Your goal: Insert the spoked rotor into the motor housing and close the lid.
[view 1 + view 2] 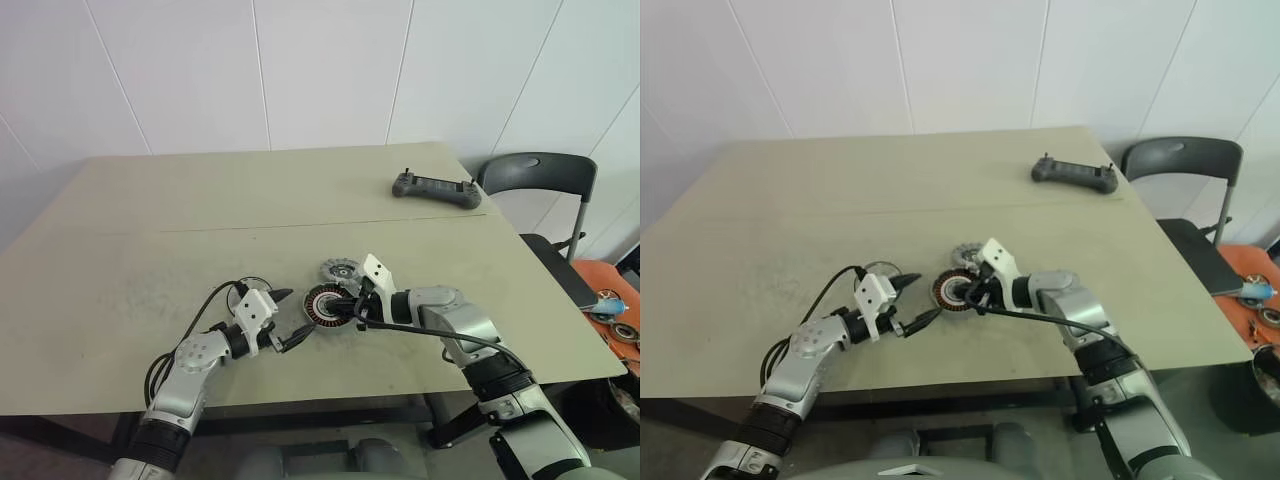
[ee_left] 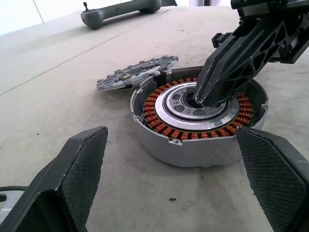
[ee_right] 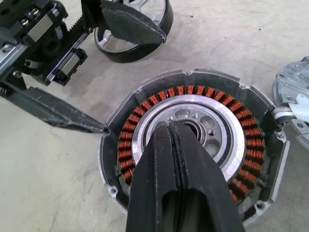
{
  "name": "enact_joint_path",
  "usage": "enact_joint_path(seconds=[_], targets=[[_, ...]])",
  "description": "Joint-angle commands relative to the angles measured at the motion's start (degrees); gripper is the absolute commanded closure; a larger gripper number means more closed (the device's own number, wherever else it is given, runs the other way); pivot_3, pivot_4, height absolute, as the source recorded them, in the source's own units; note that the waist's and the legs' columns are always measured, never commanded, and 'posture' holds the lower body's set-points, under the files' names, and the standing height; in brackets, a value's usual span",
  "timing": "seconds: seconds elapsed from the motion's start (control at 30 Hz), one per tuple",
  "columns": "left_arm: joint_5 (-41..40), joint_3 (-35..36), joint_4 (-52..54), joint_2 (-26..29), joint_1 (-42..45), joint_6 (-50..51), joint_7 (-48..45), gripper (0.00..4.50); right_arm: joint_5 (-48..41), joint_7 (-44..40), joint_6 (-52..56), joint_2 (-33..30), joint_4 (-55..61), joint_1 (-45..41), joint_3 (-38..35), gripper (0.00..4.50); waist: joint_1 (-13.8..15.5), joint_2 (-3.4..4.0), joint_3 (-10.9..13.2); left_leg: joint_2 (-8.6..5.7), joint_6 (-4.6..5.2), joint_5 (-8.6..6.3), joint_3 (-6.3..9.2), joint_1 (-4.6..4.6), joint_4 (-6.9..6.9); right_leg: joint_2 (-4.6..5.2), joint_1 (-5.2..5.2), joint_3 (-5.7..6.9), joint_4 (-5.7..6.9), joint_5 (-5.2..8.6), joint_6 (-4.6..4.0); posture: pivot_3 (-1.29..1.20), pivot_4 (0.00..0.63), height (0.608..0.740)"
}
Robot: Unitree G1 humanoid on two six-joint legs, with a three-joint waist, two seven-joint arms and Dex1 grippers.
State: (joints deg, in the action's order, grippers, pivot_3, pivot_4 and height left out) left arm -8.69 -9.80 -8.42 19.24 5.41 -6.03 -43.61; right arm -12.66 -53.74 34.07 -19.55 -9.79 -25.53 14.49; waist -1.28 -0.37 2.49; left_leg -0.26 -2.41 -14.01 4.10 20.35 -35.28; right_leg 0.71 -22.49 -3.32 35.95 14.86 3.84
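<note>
Two eye views: the motor housing [image 1: 327,303] is lying near the tabletop's [image 1: 200,210] front edge, about midway along it, with the lid sitting just behind it, toward the far edge. The left gripper [image 1: 287,320] is pointing at the housing's left side with its fingers spread and nothing between them. The right gripper [image 1: 350,300] is pressing its clenched tips onto the housing's middle. A gray controller [image 1: 435,188] is resting near the far right corner.
Left wrist view: both spread fingers [image 2: 77,169] are flanking the housing; the lid's rim is leaning on the housing's wall.
Right wrist view: the pinched fingers [image 3: 178,164] are sitting on the pale hub, grasping nothing.
</note>
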Motion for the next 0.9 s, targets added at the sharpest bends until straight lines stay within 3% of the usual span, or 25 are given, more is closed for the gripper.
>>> enact_joint_path(seconds=[0.03,0.33,0.5,0.63,0.77,0.9], targets=[[0.1,0.2,-0.6,0.2,0.3,0.7,-0.1,0.00,1.1,3.8,-0.7,2.1,-2.0,-0.6,-0.2,4.49,0.0,0.01,0.0,0.00,0.00,0.00,0.00,0.01,0.00,0.00,-0.01,0.00,0.00,0.00,0.00,0.00,0.000,0.740],[-1.9,0.2,3.1,0.2,-1.1,2.8,-0.9,0.00,3.7,7.5,-4.5,2.3,-6.7,-2.2,-0.7,4.49,0.1,0.02,0.0,0.00,0.00,0.00,-0.01,0.06,0.02,0.04,-0.02,0.00,-0.04,0.00,0.00,0.00,0.000,0.740],[-6.7,1.4,8.0,-0.7,-2.1,6.1,-1.8,0.00,-0.7,-1.8,-1.1,-1.8,-1.9,0.2,0.3,4.49,0.2,0.03,0.0,0.00,0.01,0.00,-0.01,0.20,0.06,0.05,0.04,0.00,-0.10,0.00,0.00,0.00,0.000,0.740],[-8.4,1.4,11.3,-0.5,-2.8,9.0,-1.9,0.00,-0.2,-3.1,-1.0,-3.1,-2.3,0.6,0.7,4.49,-0.1,0.02,0.0,0.00,0.02,0.00,-0.03,0.17,0.15,0.00,0.05,0.00,-0.15,0.00,0.00,0.00,0.000,0.740],[-11.7,2.0,15.1,-0.9,-3.6,12.4,-1.8,0.00,-1.0,2.5,-3.6,0.4,-3.9,-1.2,-3.7,4.49,-0.2,-0.01,0.1,0.02,0.02,0.00,-0.04,0.12,0.13,-0.03,0.04,0.00,-0.14,0.00,0.00,0.00,0.000,0.740],[-16.0,3.6,19.1,-1.2,-4.0,16.5,-0.8,0.00,-4.3,1.3,-2.1,2.3,-1.6,-2.7,-5.3,4.49,-0.9,0.09,0.2,0.01,0.01,0.00,-0.03,0.24,0.12,0.02,0.01,0.00,-0.17,0.00,0.00,0.00,0.000,0.740]])
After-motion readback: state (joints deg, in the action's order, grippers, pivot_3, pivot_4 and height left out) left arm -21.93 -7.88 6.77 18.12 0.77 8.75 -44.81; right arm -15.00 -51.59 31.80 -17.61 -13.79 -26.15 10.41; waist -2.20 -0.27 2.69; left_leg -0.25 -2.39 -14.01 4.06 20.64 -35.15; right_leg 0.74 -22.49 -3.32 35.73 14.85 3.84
